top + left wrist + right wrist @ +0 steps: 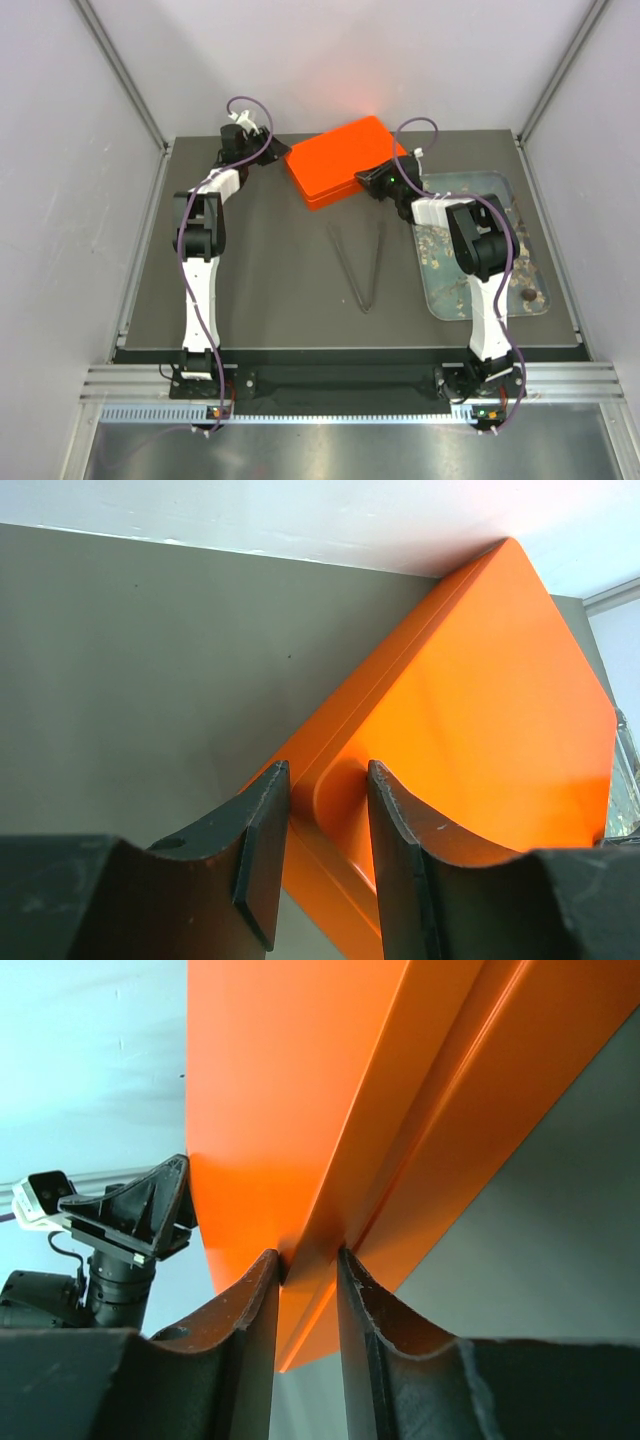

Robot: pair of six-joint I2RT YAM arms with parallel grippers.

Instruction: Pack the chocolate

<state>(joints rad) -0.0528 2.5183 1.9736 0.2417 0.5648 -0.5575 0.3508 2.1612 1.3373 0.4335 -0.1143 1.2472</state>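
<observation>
Two robot arms reach across a dark table (270,260) toward an orange box (345,160) that lies shut at the back centre. From above, the left gripper (280,155) meets the box's left corner and the right gripper (377,183) meets the middle of its front edge. Open black tongs (362,265) lie on the table between the arms, well apart from the box. A grey-blue tray (535,270) sits at the right, partly under the right arm. The chocolate (527,295) is in that tray, with one dark brown lump clear near its near right corner; other lumps are too small to separate from the tray's print.

Left wrist view: both dark fingers (262,850) stand either side of the box's corner, the lid's rim filling the narrow gap, so this claw looks clamped on the box.

Right wrist view: the fingers (250,1340) pinch the thin lip where lid and base meet, drawn close together on it. No chocolate shows in either wrist view.
</observation>
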